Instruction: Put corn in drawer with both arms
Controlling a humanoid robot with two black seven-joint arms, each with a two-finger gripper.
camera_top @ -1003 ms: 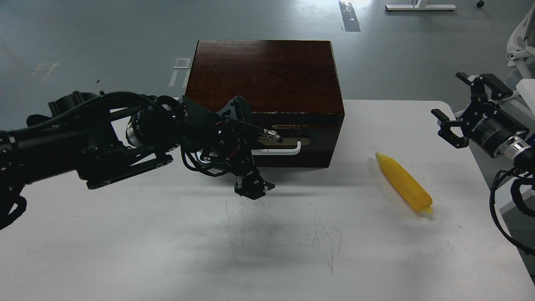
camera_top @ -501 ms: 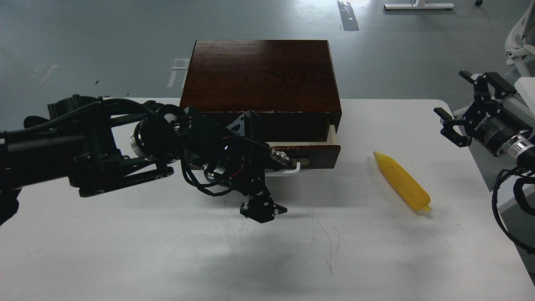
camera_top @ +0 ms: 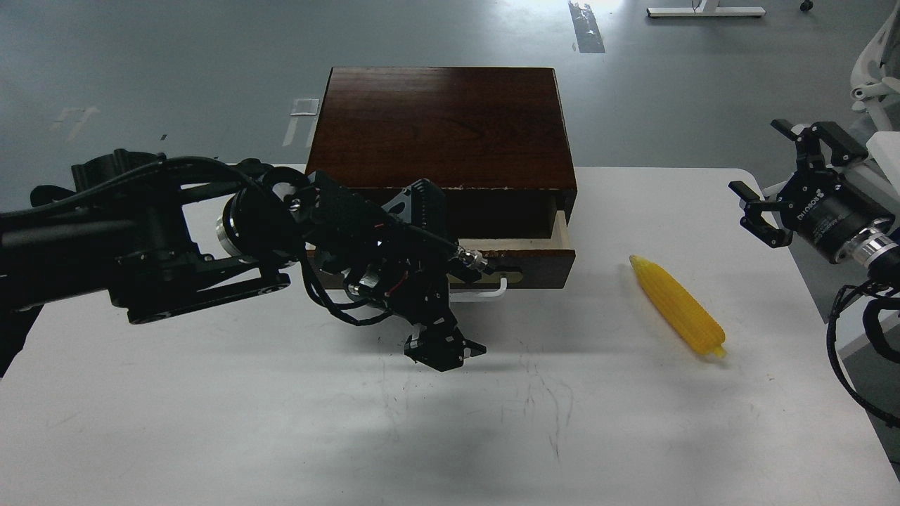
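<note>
The drawer (camera_top: 524, 253) is open now. A second ago it was shut flat in the brown box (camera_top: 439, 126). Half a second ago it had slid part way out, and it sits about the same now, with its pale inner side showing at the right end. The left gripper (camera_top: 444, 348) is low in front of the white handle (camera_top: 485, 292). It is dark and bunched up, and its jaws are open, but I cannot tell if they are hooked on the handle.

That means the first job looks nearly done. There is a gap to drop the corn (camera_top: 678, 306) into, though I think the gap may need to be wider.

The corn has not moved at all. It lies on the tabletop (camera_top: 211, 422) at about 3 o'clock from the drawer, well apart from it, with its thin tip pointing up toward 11 o'clock. Nothing is touching it.

The right gripper (camera_top: 777, 186) hangs in the air at 2 o'clock from the corn, near the edge of the tabletop. Its jaws are spread wide and hold nothing. It has hardly moved.

The tabletop is white and smooth, with thin dark scratches near the middle. Behind it is a shiny grey floor (camera_top: 140, 63) with bits of tape. A white chair (camera_top: 872, 70) peeks in at the far right.
</note>
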